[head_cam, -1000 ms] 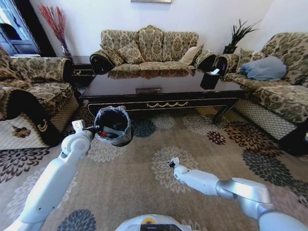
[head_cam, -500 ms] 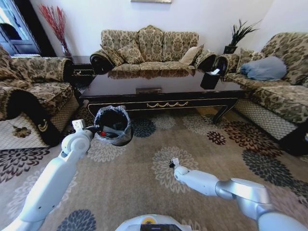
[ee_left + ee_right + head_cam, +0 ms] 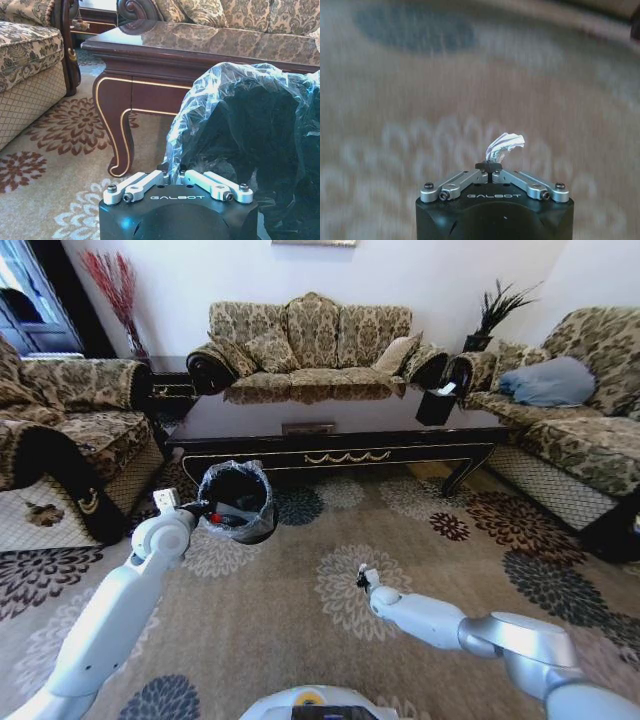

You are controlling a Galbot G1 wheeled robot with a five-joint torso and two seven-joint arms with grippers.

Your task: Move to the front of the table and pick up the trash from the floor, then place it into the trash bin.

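The one readable text is the brand word "GALBOT", in pale capital letters on the black housing of each end effector. In the left wrist view it stands on the left end effector (image 3: 175, 176), just below the two silver finger links, whose tips are closed on the crinkly plastic liner of the trash bin (image 3: 235, 130). In the right wrist view the same word stands on the right end effector (image 3: 490, 167), below its closed tips that pinch a white paper scrap (image 3: 505, 145). No other writing, number or sign can be read.
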